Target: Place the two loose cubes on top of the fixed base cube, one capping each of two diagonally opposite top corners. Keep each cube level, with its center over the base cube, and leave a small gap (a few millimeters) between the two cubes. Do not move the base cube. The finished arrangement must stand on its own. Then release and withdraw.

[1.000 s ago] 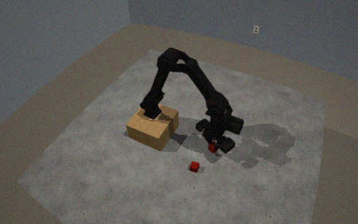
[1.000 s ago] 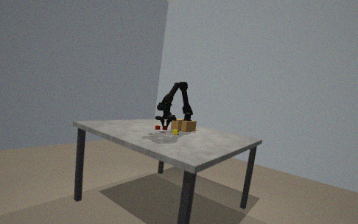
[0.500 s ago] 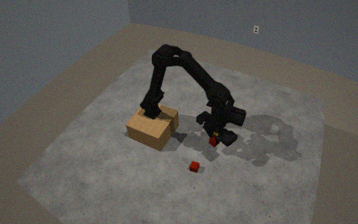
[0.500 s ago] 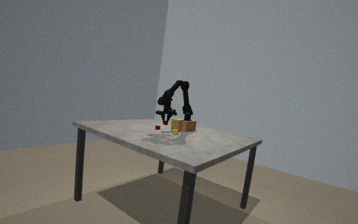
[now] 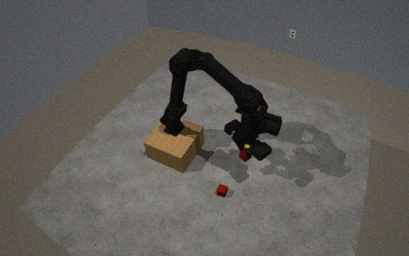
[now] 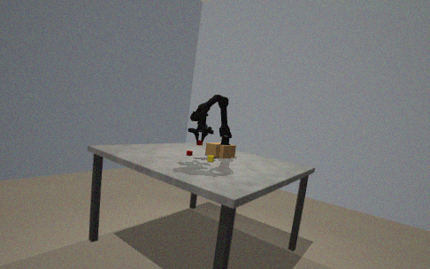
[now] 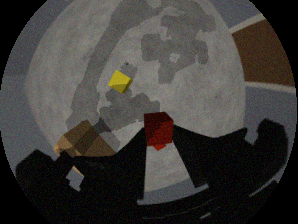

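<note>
My gripper (image 5: 246, 152) (image 6: 199, 141) (image 7: 157, 128) is shut on a red cube (image 5: 243, 156) (image 6: 199, 142) (image 7: 158, 129) and holds it a little above the table. A second red cube (image 5: 222, 190) (image 6: 189, 153) lies loose on the table top, nearer the front. A small yellow cube (image 6: 211, 158) (image 7: 120, 82) stands on the table; in the top view only a sliver of the yellow cube (image 5: 246, 146) shows behind the gripper. In the wrist view it lies ahead and to the left of the held cube, apart from it.
The arm stands on a tan box (image 5: 172, 147) (image 6: 219, 150) (image 7: 80, 139) to the left of the gripper. The grey table top (image 5: 103, 202) (image 6: 250, 177) ends at edges on all sides, with the floor far below.
</note>
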Controlling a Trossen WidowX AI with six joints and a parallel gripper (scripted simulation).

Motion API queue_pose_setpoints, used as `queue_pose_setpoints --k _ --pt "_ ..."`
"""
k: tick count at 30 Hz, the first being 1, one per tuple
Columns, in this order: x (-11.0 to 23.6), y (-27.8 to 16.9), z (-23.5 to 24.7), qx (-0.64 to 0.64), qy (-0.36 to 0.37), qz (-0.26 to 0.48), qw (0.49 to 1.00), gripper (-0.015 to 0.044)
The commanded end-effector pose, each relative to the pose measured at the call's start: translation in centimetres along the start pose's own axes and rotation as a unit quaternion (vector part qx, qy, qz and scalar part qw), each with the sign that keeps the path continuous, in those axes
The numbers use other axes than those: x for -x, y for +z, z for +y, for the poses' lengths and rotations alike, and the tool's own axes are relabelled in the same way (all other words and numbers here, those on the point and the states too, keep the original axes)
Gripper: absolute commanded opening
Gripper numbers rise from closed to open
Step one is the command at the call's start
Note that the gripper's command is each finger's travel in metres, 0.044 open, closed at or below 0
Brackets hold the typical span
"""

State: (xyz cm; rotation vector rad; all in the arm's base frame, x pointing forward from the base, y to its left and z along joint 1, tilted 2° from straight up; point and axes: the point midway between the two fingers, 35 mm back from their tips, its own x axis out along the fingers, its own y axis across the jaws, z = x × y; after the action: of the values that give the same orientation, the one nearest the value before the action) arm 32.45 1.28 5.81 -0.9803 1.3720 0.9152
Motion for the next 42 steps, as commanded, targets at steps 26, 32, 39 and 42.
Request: queue_pose_setpoints --k 26,32,39,42 --pt "-1.6 4.4 2.1 -0.392 0.000 -0.004 0.920 0.0105" --pt "-2.1 5.3 2.7 -0.472 0.001 -0.005 0.882 0.0105" --pt "-2.6 6.4 3.4 -0.561 0.002 -0.005 0.828 0.0105" --pt "-2.8 6.8 3.7 -0.597 0.002 -0.004 0.802 0.0105"
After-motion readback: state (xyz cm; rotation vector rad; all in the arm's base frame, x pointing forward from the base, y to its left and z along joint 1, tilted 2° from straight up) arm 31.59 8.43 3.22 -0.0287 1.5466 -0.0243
